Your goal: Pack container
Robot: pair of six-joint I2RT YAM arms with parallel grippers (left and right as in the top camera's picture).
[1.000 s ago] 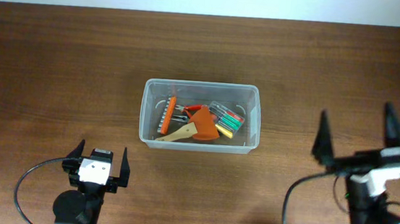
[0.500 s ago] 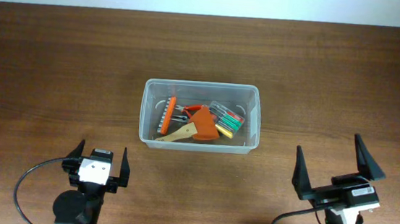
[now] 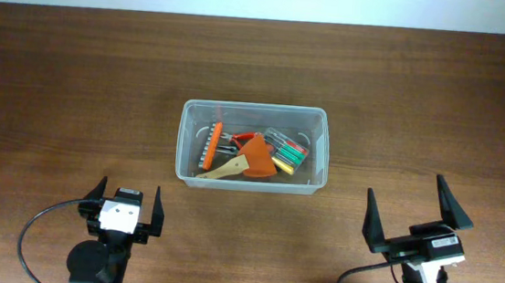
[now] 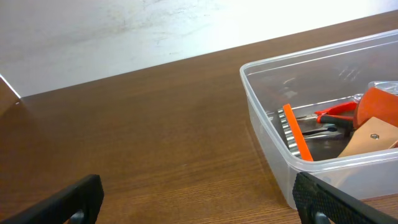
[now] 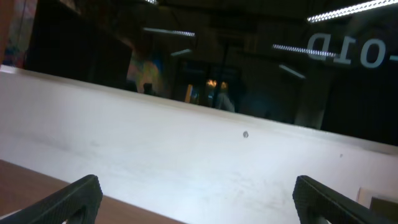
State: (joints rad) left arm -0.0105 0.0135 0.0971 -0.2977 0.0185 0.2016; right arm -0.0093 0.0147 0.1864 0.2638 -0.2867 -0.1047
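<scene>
The clear plastic container (image 3: 186, 145) stands at the middle of the table. It holds an orange bit holder (image 3: 210, 145), red-handled pliers (image 3: 239, 140), an orange scraper with a wooden handle (image 3: 249, 160) and a small case of coloured bits (image 3: 288, 151). The container also shows at the right of the left wrist view (image 4: 264, 134). My left gripper (image 3: 125, 208) is open and empty near the front left edge. My right gripper (image 3: 409, 217) is open and empty at the front right, tilted up; its wrist view shows the wall, dark glass above it and a strip of the table.
The brown wooden table (image 3: 74, 80) ends at a white wall along the back. Black cables loop beside both arm bases at the front edge.
My right arm has drawn back toward the front edge and lowered, its fingers spread wide. The left arm and the container have not moved.
</scene>
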